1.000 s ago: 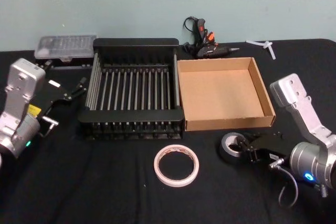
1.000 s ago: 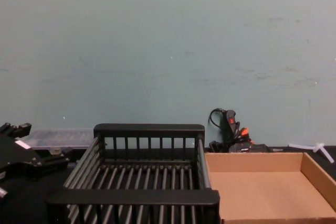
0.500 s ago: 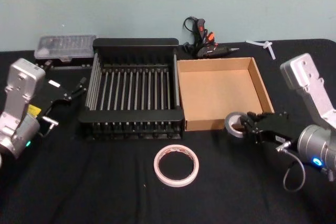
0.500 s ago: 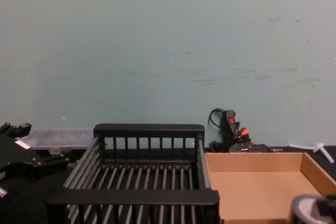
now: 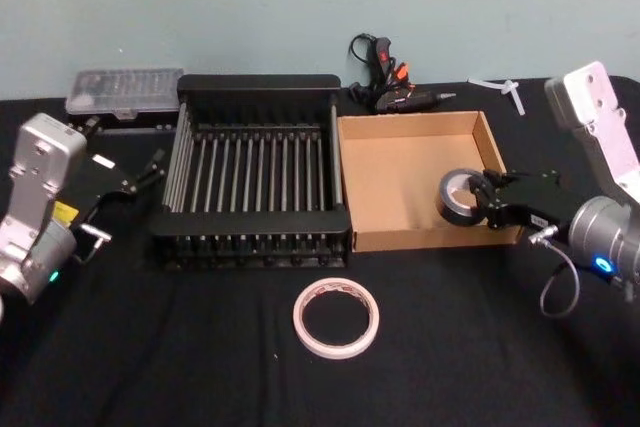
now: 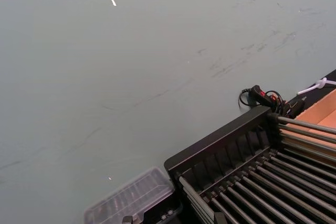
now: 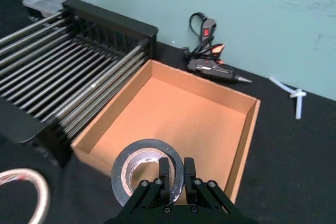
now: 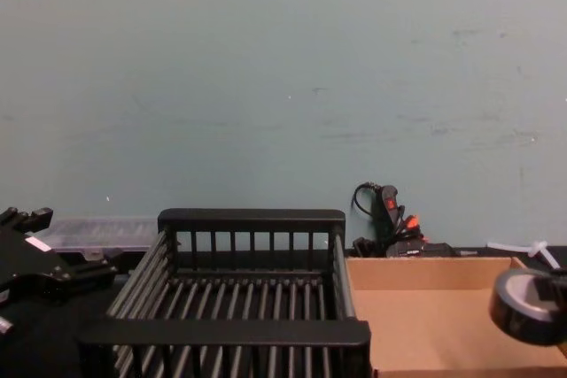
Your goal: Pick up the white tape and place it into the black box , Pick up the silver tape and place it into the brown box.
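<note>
Your brown box [image 5: 415, 179] has low walls, and the silver tape [image 5: 461, 197] hangs over its front right corner: released here, it could catch the wall and roll onto the counter [image 5: 200, 347]. The right hand [image 5: 487, 202] pinches the roll's wall, a small, thick, dull grey ring. The white tape [image 5: 336, 316] lies untouched in front of the black box [image 5: 255, 172]; the left hand's [image 5: 150, 169] fingers stand wide apart, holding nothing.

Soft, even indoor light fills the scene, with no hard shadows. The black counter [image 5: 200, 367] swallows detail and shows no glare. The pale wall [image 8: 283, 86] looks flat and slightly grainy. The white tape [image 7: 23, 195] is blurred at the right wrist view's corner.
</note>
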{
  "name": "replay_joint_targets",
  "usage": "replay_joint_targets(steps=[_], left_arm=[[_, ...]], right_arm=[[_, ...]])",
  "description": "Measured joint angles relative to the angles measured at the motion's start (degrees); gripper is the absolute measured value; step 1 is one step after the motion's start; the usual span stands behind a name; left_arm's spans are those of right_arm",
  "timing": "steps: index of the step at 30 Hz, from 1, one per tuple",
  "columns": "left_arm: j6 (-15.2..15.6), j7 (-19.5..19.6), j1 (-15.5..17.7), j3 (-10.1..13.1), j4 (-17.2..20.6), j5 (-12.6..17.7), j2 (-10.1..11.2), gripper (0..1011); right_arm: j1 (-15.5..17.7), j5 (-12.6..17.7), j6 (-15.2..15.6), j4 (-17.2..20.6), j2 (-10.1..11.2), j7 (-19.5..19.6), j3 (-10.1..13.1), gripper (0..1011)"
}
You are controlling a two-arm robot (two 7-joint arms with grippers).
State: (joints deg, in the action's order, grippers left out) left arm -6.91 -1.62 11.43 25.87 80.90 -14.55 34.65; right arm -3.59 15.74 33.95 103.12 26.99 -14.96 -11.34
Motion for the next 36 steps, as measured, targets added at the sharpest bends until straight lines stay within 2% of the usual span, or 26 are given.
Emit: replay_joint_targets(steps=[11,14,17,26,30,33,36], left_arm=[[0.0,0.0,0.0,0.0,0.0,0.0,0.0,1001],[0.0,0.0,0.0,0.0,0.0,0.0,0.0,1001],[0.0,0.0,0.0,0.0,0.0,0.0,0.0,1001],[0.0,0.0,0.0,0.0,0.0,0.0,0.0,1001],[0.0,0.0,0.0,0.0,0.0,0.0,0.0,1001],[0.0,0.0,0.0,0.0,0.0,0.0,0.0,1001],[0.0,0.0,0.0,0.0,0.0,0.0,0.0,1001]], right_arm=[[-7.0,-3.0,-2.0,-8.2,-3.1,0.3,-1.3,164],[-9.6,-4.1,-2.9,-11.7,-4.4,0.5,-1.6,164],[-10.8,-4.6,-3.7,-13.5,-5.1,0.6,-1.8,164],[-15.6,-7.7,-8.5,-22.4,-8.4,1.4,-3.0,164],[-16.8,-8.8,-10.5,-25.2,-9.4,1.8,-3.5,164],[-18.1,-10.2,-13.2,-28.6,-10.5,2.1,-4.1,164],[-18.6,-10.7,-14.3,-30.2,-11.1,2.1,-4.3,164]])
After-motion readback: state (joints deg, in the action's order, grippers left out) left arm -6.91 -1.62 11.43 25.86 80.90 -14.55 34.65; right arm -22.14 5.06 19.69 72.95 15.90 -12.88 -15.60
